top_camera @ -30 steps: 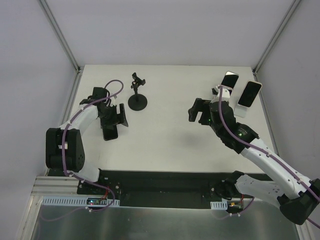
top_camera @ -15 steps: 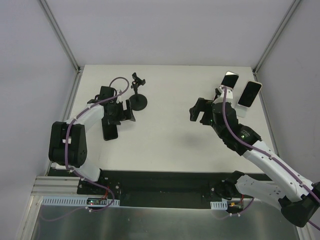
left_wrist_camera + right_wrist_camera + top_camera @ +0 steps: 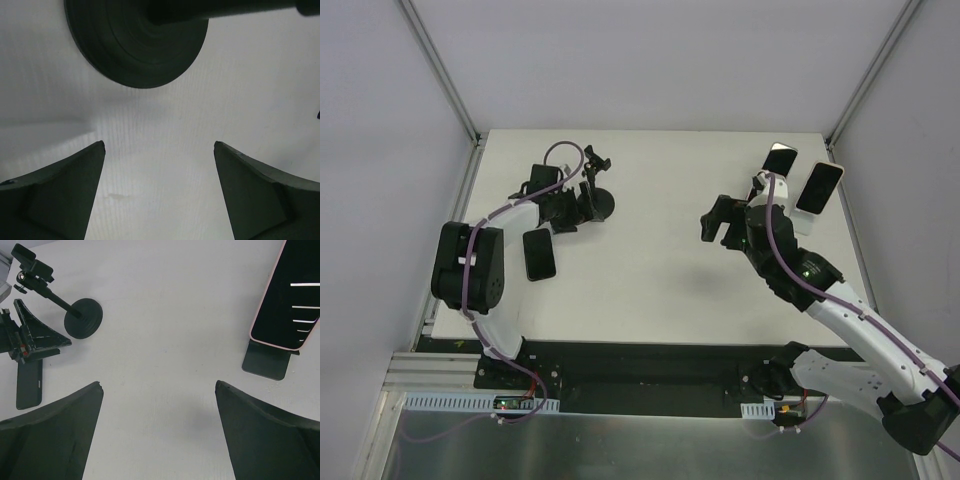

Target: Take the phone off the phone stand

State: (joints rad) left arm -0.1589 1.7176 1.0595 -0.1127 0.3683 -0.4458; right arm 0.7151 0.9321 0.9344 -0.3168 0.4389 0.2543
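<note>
Mostly, the left wrist view cuts things short: only part of the stand's point(image 3: 135, 45) round base and a stretch of its post show, with the top out of frame. The left gripper point(image 3: 573, 205) sits just left of that base, jaws spread and holding nothing; a strip of bare table point(image 3: 650, 290) lies between its fingertips and the base. From above, the dark fingers blur into the dark base. The phone point(image 3: 539, 254) lies flat on the table, near-left of the stand and apart from it. Right of the stand a broad bare stretch runs to the right gripper point(image 3: 713, 224), which hangs released, jaws wide. Further right, by the table's far right corner, a pink phone point(image 3: 295, 300) leans in a small prop point(image 3: 265, 360), its top cut off by the right wrist frame. A second phone point(image 3: 780, 160) stands propped beside it.
</note>
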